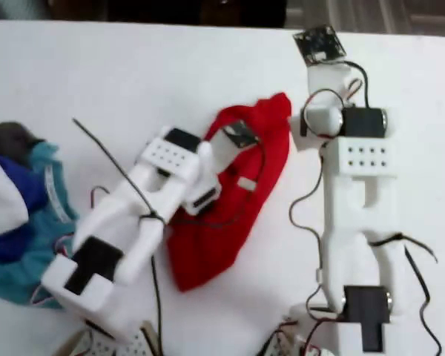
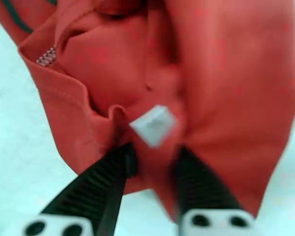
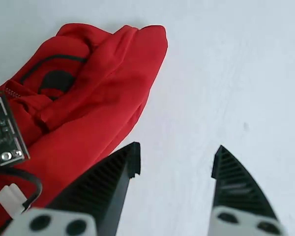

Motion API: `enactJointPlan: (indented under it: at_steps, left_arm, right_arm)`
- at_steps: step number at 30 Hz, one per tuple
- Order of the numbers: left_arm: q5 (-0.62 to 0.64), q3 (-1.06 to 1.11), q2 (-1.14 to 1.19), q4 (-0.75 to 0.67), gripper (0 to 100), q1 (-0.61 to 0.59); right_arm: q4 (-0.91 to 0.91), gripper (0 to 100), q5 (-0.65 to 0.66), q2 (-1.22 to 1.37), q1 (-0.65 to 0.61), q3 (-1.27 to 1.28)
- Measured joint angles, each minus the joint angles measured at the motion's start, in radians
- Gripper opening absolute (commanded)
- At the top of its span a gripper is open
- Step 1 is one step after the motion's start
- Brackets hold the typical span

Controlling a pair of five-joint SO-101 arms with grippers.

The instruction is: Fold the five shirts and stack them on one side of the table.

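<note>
The left arm (image 1: 122,222) hides part of the red shirt (image 1: 271,152). The pile of shirts (image 1: 33,222) is cut off at the high view's edge; their number cannot be told.

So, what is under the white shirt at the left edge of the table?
A dark blue shirt lies under the white shirt, and a teal shirt under both. How they are folded beneath is covered.
</note>
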Motion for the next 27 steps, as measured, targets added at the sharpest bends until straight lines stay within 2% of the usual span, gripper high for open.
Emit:
enactJointPlan:
  at_steps: [4, 9, 11, 14, 19, 23, 27]
  left_arm:
    - [0.0, -0.109, 0.0, 0.086, 3, 0.0]
    - [0.0, -0.339, -0.029, 0.327, 3, -0.012]
    - [0.0, -0.42, -0.048, 0.413, 3, -0.044]
    - [-0.005, -0.451, -0.094, 0.443, 3, -0.129]
    - [-0.083, -0.391, -0.206, 0.451, 3, -0.27]
    - [-0.13, -0.222, -0.311, 0.451, 3, -0.342]
    - [-0.155, -0.02, -0.353, 0.434, 3, -0.373]
  right_arm:
    - [0.0, 23.4, 0.0, 0.0, 0.0, 0.003]
    - [0.0, 23.4, 0.0, 0.0, 0.0, 0.003]
    - [-0.002, 23.5, 0.0, 0.0, 0.0, 0.003]
    - [-0.023, 23.7, -0.009, 0.002, 0.0, 0.003]
    - [-0.051, 26.9, -0.098, 0.146, -0.008, -0.061]
    - [-0.012, 34.2, -0.172, 0.333, -0.068, -0.241]
    - [0.018, 33.6, -0.201, 0.539, -0.152, -0.454]
